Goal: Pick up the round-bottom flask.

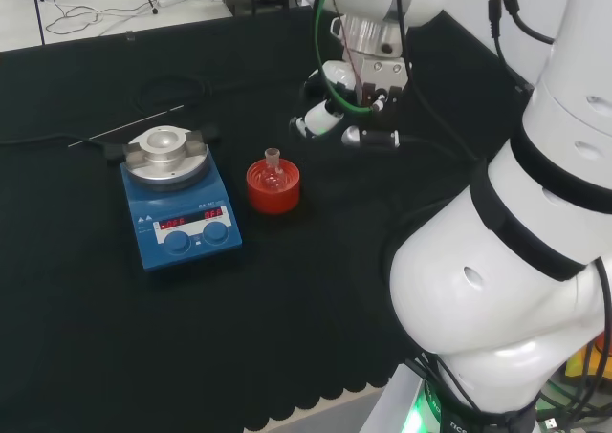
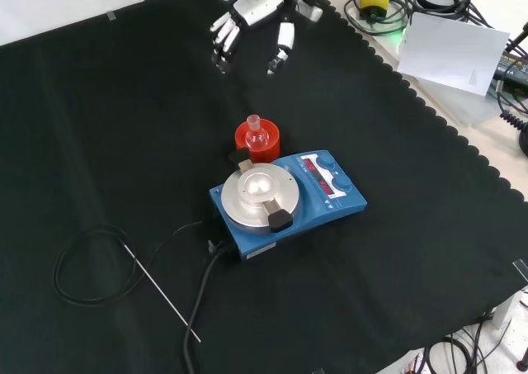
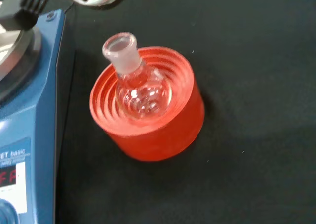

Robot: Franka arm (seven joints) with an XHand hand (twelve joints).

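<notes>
The round-bottom flask [image 3: 140,88] is a small piece of clear glass: a globe-shaped bulb with a short neck ending in a thicker frosted lip, and its neck leans a little off vertical. It sits in the stepped hollow of a red ribbed stand [image 3: 150,115], whose concentric rings show through the glass; whether anything is inside the bulb cannot be told. In the head view the flask [image 1: 273,168] in its stand [image 1: 273,188] is just to the right of a blue magnetic stirrer hotplate [image 1: 179,204] with a round metal top plate and red lit displays, close to it but apart. In the front view the flask [image 2: 256,136] stands just behind that hotplate [image 2: 285,199]. The hand [image 2: 247,27] hangs above the black cloth [image 2: 99,126] at the top of the front view, well apart from the flask, its fingers spread and only slightly bent, holding nothing. In the head view the hand [image 1: 346,118] is to the right of and beyond the stand. A thin metal rod [image 2: 161,293] and a black cable [image 2: 82,267] lie on the cloth nearer the front camera.
</notes>
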